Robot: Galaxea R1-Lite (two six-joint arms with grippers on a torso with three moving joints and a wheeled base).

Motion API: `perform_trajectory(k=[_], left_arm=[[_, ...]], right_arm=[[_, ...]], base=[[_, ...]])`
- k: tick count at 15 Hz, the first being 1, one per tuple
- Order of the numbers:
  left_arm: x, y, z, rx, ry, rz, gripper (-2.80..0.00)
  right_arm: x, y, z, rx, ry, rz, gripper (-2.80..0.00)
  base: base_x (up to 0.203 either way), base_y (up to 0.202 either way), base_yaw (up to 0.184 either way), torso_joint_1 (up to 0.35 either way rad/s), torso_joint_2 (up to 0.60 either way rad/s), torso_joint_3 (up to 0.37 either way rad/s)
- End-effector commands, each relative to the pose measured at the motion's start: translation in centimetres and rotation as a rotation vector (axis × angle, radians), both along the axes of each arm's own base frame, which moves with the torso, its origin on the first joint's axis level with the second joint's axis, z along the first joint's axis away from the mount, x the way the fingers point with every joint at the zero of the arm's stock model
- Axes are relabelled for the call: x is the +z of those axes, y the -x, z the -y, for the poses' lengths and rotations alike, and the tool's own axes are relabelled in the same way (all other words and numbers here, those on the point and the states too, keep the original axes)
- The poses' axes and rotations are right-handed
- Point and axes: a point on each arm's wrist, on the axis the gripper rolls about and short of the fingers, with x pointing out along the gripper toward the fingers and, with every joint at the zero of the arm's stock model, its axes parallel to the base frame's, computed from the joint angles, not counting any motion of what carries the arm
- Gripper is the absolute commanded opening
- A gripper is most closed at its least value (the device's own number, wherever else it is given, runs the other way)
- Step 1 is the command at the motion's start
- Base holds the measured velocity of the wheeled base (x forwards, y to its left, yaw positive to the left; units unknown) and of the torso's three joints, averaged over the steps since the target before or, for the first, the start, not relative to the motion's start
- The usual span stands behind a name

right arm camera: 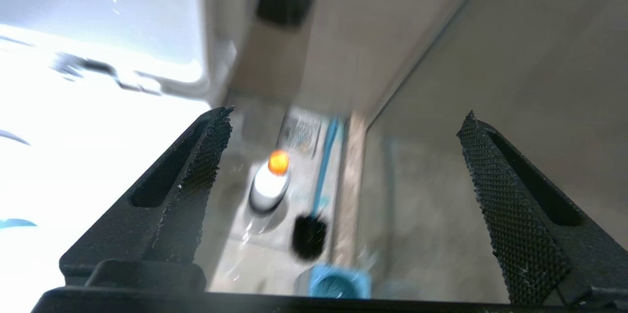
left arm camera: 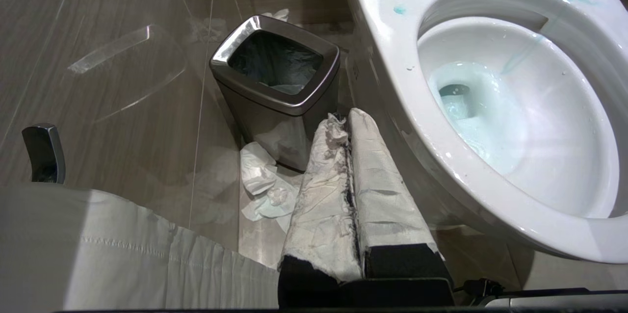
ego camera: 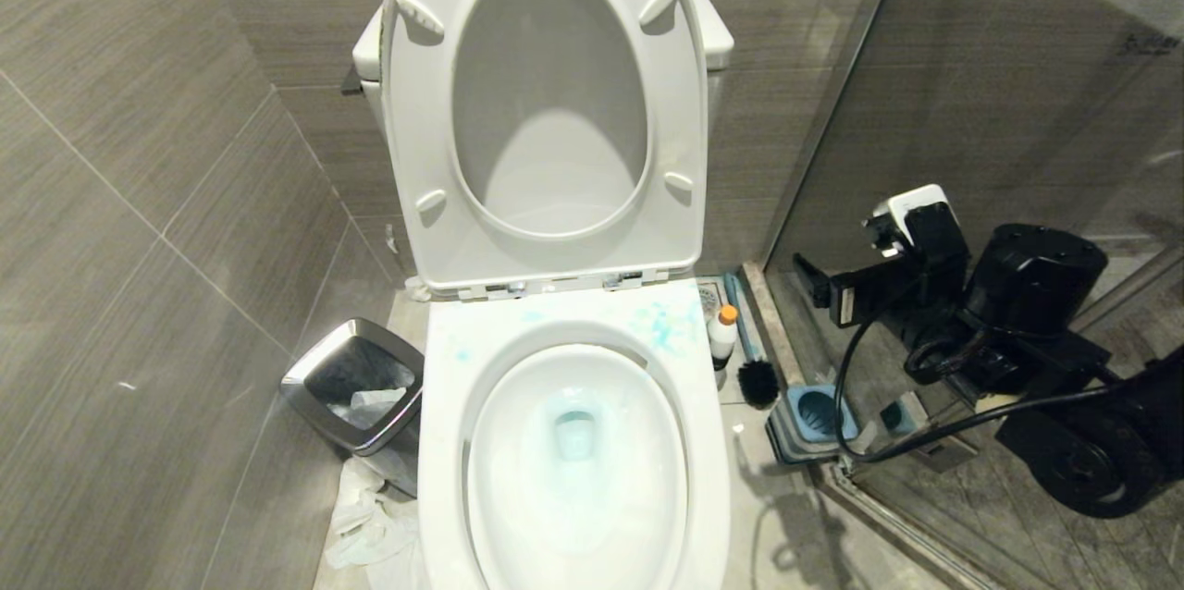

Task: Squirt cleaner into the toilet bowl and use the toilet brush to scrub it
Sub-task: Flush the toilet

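The glossy white ceramic toilet bowl (ego camera: 573, 442) stands with seat and lid raised, blue-teal streaks on its rim and pale teal water inside; just beside it on the floor, on my right, the small white plastic cleaner bottle with an orange cap (ego camera: 722, 338) stands upright, cap up. Next to it the slim slate-blue toilet brush (ego camera: 747, 345) lies flat, its handle running toward the back wall and its round black bristle head toward me. My right gripper (right arm camera: 343, 166) hangs above them, jaws spread wide and empty, while my left gripper (left arm camera: 349, 131), paper-wrapped, is closed beside the steel-rimmed waste bin (left arm camera: 274, 102).
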Motion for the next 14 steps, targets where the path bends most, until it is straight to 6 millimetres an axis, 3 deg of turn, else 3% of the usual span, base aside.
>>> perform_trajectory(k=[1, 5, 14], left_arm=[[0.0, 0.0, 0.0, 0.0, 0.0, -0.001, -2.8], [0.0, 0.0, 0.0, 0.0, 0.0, -0.001, -2.8], [0.0, 0.0, 0.0, 0.001, 0.0, -0.001, -2.8]], right_arm=[[3.4, 3.2, 0.3, 0.015, 0.015, 0.105, 0.0], [5.2, 6.7, 1.2, 0.02, 0.021, 0.168, 0.0], [11.7, 14.3, 4.8, -0.095, -0.019, 0.452, 0.0]], base=[[0.0, 0.0, 0.0, 0.0, 0.0, 0.0], [0.0, 0.0, 0.0, 0.0, 0.0, 0.0], [0.0, 0.0, 0.0, 0.0, 0.0, 0.0]])
